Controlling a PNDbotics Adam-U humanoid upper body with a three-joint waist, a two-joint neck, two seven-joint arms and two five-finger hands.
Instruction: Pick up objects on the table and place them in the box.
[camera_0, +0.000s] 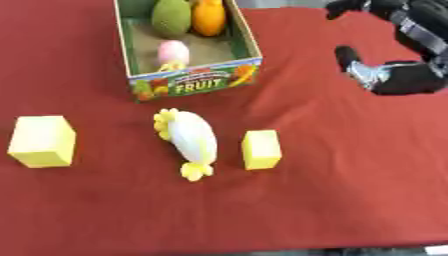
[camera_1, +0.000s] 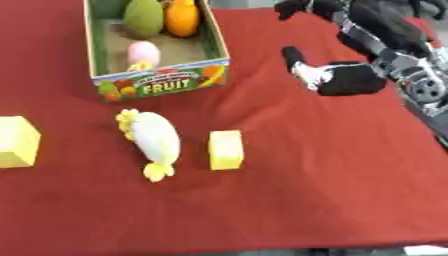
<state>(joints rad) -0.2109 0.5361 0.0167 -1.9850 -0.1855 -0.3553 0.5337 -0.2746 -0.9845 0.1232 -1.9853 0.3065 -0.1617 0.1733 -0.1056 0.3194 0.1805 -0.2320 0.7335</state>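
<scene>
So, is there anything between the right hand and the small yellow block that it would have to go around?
Nothing visible stands in the way. The right hand is over bare red cloth to the right of the fruit box. The small yellow block lies below it and to its left, with the white and yellow toy on its far side.

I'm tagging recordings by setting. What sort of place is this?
Probably a staged tabletop test setup, not a home: a red cloth covers the table, with a FRUIT box of toy produce and plain yellow blocks laid out.
</scene>
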